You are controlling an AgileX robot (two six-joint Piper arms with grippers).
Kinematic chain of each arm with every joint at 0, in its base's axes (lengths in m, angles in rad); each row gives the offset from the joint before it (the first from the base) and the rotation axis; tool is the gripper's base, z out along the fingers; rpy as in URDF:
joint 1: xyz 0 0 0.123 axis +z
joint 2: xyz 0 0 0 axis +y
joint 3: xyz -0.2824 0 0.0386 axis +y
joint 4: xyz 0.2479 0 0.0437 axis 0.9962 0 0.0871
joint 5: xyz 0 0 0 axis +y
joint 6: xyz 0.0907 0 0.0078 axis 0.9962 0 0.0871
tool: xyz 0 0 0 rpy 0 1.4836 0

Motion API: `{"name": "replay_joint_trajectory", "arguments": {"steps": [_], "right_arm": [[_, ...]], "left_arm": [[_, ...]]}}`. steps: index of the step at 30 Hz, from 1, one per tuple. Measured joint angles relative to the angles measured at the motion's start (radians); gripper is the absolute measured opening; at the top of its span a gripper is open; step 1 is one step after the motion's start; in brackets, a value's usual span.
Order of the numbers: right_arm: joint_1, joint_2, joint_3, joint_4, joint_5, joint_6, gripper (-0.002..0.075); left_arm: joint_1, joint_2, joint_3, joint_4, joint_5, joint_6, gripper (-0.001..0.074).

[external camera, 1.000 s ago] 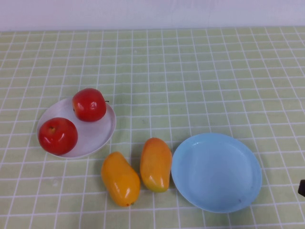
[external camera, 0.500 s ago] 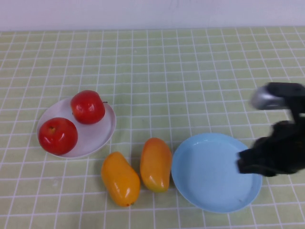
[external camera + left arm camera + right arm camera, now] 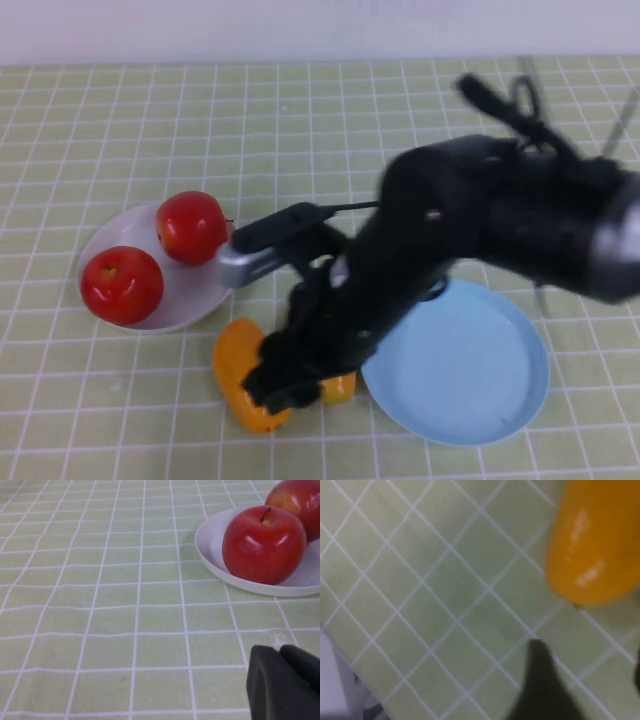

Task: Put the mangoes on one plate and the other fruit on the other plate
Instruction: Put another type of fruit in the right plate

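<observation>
Two red apples (image 3: 121, 284) (image 3: 190, 227) sit on the white plate (image 3: 195, 290) at the left. One mango (image 3: 232, 360) lies on the cloth between the plates; the second mango (image 3: 340, 388) is mostly hidden under my right arm. The light blue plate (image 3: 470, 380) at the right holds nothing. My right gripper (image 3: 275, 390) hovers low over the mangoes, open, with a mango (image 3: 595, 545) just beyond its fingertips (image 3: 540, 675) and nothing between them. My left gripper (image 3: 280, 652) is shut and holds nothing, low over the cloth near the white plate (image 3: 215, 545) and the apples (image 3: 262, 545). It is out of the high view.
A green checked tablecloth (image 3: 330, 150) covers the table. My right arm (image 3: 480, 230) stretches from the back right across the blue plate's far rim. The table's front edge (image 3: 350, 680) shows in the right wrist view.
My right arm has swept in from the right edge, across the blue plate, to hover over the two mangoes. The apples, plates and mangoes have kept their places.
</observation>
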Motion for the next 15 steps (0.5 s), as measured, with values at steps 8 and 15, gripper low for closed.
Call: {"name": "replay_joint_trajectory", "arguments": {"steps": [8,15], "right_arm": [[0.056,0.192,-0.212,-0.096,0.017,0.114,0.0664],[0.069,0.296,-0.341,-0.164,0.042,0.122,0.0689]], "left_arm": [[0.000,0.000,0.000,0.000,0.000,0.000,0.0002],[0.000,0.000,0.000,0.000,0.000,0.000,0.0002]]}}
